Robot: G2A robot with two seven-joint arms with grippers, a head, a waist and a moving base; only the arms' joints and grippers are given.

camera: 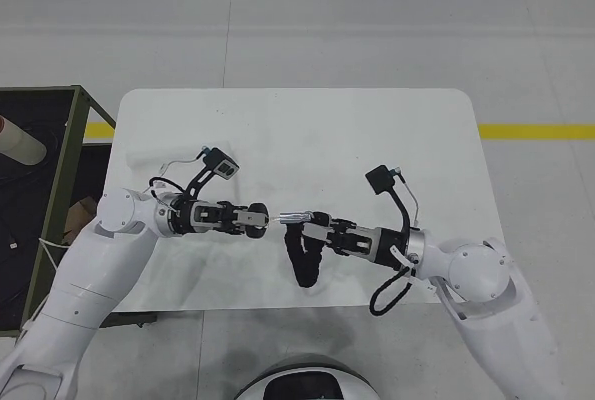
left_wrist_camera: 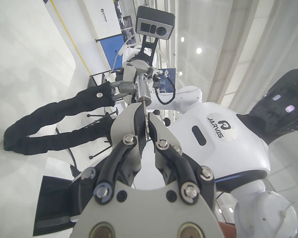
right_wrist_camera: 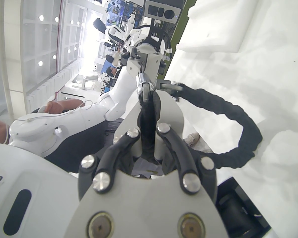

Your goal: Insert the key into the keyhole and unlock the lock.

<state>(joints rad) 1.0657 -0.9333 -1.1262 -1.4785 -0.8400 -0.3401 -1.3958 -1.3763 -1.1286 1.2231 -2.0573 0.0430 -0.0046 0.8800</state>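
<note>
1. Looks like the insertion step, not yet the turn.
2. Pinching the key (left_wrist_camera: 145,113) tight in the left gripper (left_wrist_camera: 147,121), blade aimed at the end face of the lock (left_wrist_camera: 140,90).
3. Touching or just short of the keyhole with the tip; cannot tell how deep.
4. Clamping the lock's black-sleeved end in the right gripper (right_wrist_camera: 149,107), silver barrel poking out toward the key.
5. Holding both above the table (camera: 377,130), between the arms, with the cable (right_wrist_camera: 238,127) looping down and hanging clear of the top.
6. Next, probably: push straight along the barrel, keep blade and slot aligned, then twist while bracing the lock against the turn.
7. Plain white tabletop; grey floor with a yellow line (camera: 547,131); green-framed bin (camera: 72,150) just beside the table on the left arm's side.
</note>
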